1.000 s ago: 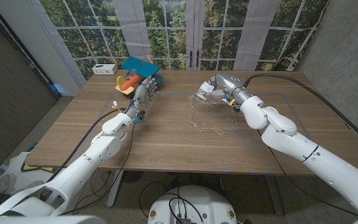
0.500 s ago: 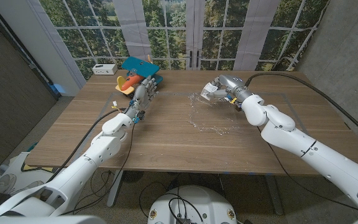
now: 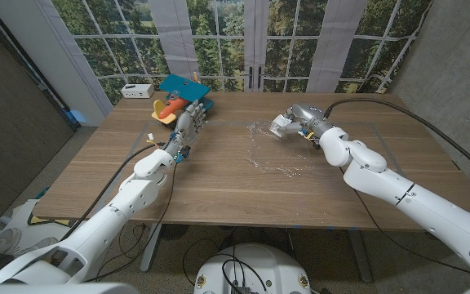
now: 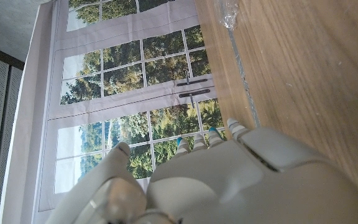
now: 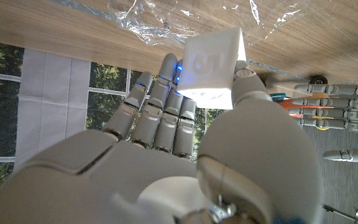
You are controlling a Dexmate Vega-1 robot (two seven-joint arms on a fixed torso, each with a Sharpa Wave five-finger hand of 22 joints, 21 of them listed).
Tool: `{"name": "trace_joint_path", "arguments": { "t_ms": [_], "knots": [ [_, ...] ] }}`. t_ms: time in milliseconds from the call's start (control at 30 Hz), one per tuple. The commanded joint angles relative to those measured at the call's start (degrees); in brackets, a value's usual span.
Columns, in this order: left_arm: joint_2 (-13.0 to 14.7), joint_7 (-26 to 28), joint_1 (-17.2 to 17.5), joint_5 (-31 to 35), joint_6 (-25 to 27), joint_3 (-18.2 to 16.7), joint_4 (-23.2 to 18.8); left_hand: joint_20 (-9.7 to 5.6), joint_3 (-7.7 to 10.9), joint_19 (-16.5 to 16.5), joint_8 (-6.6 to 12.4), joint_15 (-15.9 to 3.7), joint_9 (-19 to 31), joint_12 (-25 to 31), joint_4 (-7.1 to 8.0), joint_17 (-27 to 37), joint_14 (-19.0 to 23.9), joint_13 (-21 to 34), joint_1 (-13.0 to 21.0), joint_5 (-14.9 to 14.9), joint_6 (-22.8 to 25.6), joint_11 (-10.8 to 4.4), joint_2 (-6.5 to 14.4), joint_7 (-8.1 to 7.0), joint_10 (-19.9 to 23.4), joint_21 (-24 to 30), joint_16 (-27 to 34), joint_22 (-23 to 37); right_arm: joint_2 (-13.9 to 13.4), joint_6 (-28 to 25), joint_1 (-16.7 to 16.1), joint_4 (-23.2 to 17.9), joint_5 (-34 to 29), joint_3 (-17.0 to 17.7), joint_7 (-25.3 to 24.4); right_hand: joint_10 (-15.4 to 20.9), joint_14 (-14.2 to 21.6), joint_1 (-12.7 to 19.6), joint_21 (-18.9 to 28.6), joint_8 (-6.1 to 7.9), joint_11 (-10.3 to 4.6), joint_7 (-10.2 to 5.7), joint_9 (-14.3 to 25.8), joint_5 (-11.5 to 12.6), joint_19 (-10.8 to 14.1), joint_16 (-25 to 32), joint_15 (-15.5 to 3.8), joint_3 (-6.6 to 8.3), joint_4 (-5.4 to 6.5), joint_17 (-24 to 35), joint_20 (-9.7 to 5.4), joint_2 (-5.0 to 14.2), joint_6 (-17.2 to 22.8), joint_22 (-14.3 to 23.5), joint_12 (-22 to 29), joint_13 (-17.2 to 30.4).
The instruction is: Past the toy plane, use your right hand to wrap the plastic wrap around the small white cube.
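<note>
My right hand [image 3: 300, 122] holds the small white cube [image 3: 282, 122] just above the table's far middle. In the right wrist view the cube [image 5: 213, 62] bears an embossed figure and is pinched between the thumb and the fingers [image 5: 160, 106]. The clear plastic wrap [image 3: 269, 155] lies crumpled on the wood under and in front of that hand, and its edge [image 5: 166, 18] shows beside the cube. The blue and orange toy plane [image 3: 174, 104] stands at the far left. My left hand [image 3: 188, 122] lies with straight fingers beside it, holding nothing.
A small white box [image 3: 138, 90] sits at the table's far left corner behind the plane. The wooden table [image 3: 219, 188] runs wide and bare toward me. Windows stand behind the far edge. The left wrist view looks over my left hand [image 4: 229, 180] along the tabletop toward the wrap [image 4: 229, 12].
My right hand has carried the cube a little to the right and down toward the wrap. The left arm and the plane have not moved.
</note>
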Motion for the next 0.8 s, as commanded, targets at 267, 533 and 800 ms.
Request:
{"name": "trace_joint_path", "arguments": {
  "t_ms": [267, 533, 800],
  "knots": [
    [0.67, 1.06, 1.04, 0.19, 0.53, -0.19, -1.8, 0.29, -0.24, 0.22, 0.12, -0.05, 0.1, -0.24, 0.08, 0.13, -10.02, 0.15, 0.4, 0.44, -7.13, 0.07, 1.05, -0.03, -9.6, -0.05, 0.06, 0.22, -0.94, -2.58, 2.54, 1.74, -5.56, -5.12, 1.69, 2.21, 0.38, 3.38, 0.43, 0.31, -1.41, -6.7, 0.21, -0.12, 0.13, -0.22, -5.32, 0.27, 0.19, 0.51, 0.28, 3.62, 7.96, 0.31, 0.56, 8.39],
    [0.15, -0.25, 1.45, -1.56, 0.53, -0.47, -1.38, 0.26, -0.3, 0.26, 0.14, 0.01, 0.1, -0.24, 0.06, 0.13, -10.03, 0.16, 0.42, 0.44, -7.09, 0.17, 1.01, -0.06, -9.6, -0.04, 0.07, 0.22, -0.48, -4.89, 3.7, 2.42, -9.82, -7.19, 3.83, 2.34, 0.72, 3.42, 0.45, 0.41, -1.45, -6.78, 0.2, -0.12, 0.17, -0.63, -5.36, 0.39, 0.11, 0.32, 0.28, 3.5, 8.18, 0.31, 0.79, 8.45],
    [0.36, 0.01, 1.91, -1.34, 0.26, -0.55, -1.8, 0.27, -0.36, 0.23, 0.14, 0.02, 0.09, -0.22, 0.03, 0.13, -10.08, 0.16, 0.43, 0.43, -7.1, 0.24, 0.96, -0.03, -9.58, -0.07, 0.06, 0.22, 0.35, -6.88, 5.02, 3.44, -12.0, -8.75, 7.39, 2.28, 1.01, 3.65, 0.18, 0.44, -1.57, -6.9, 0.18, -0.08, -0.51, -1.11, -5.42, 0.63, -0.05, 0.14, 0.45, 3.43, 8.22, 0.3, 0.89, 8.39]
  ]
}}
